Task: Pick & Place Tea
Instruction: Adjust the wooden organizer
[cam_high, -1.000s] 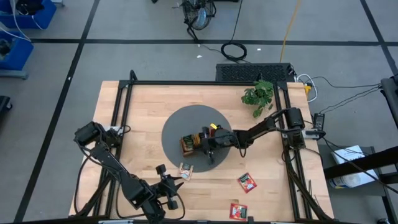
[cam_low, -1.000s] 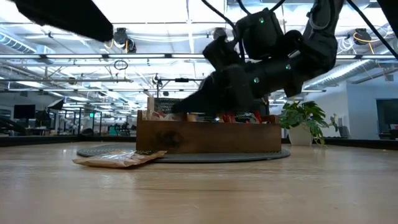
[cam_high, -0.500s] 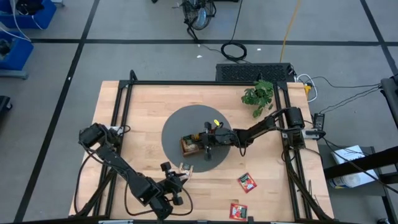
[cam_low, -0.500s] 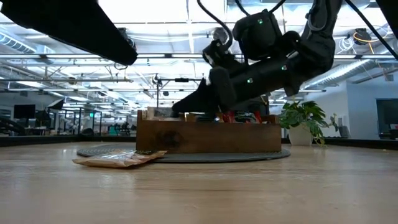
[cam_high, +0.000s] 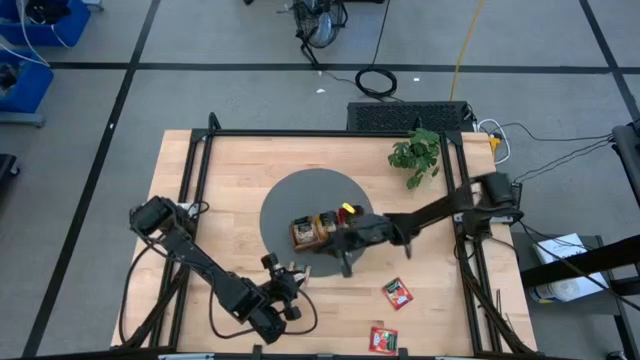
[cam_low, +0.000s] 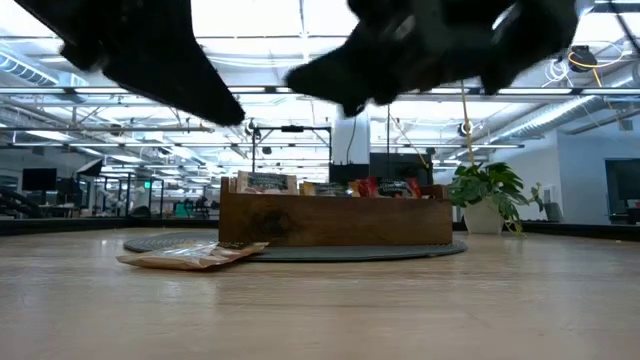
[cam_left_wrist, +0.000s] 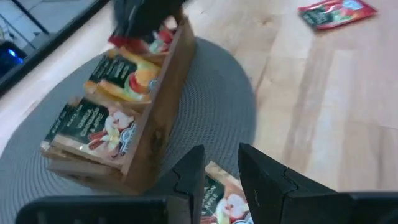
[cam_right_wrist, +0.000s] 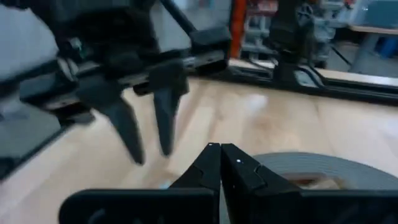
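While both my arms reach over it, the wooden bench (cam_high: 230, 160) carries everything else. At its middle lies a round grey mat (cam_high: 300, 195), and a brown wooden tray (cam_high: 306, 233) stands on the side of that mat nearest the bench's front edge, with tea packets (cam_left_wrist: 102, 121) standing upright in its compartments. A small potted plant (cam_high: 415, 153) sits by the back right corner.

My right arm stretches in from the right edge, and my right claw (cam_high: 347, 266) hangs just past the tray toward the front edge, clenched on nothing, its fingers (cam_right_wrist: 219, 165) pressed together. My left arm comes from the left edge along the front, and my left claw (cam_high: 293, 276) is over a beige packet (cam_high: 298, 270) that lies flat across the mat's front rim, partly on the bare wood. Its fingers (cam_left_wrist: 193, 177) stand parted, one to each side of that packet; whether they touch it I cannot tell.

Two red packets (cam_high: 397, 291) (cam_high: 383, 339) lie flat near the front right corner, well apart from the tray.
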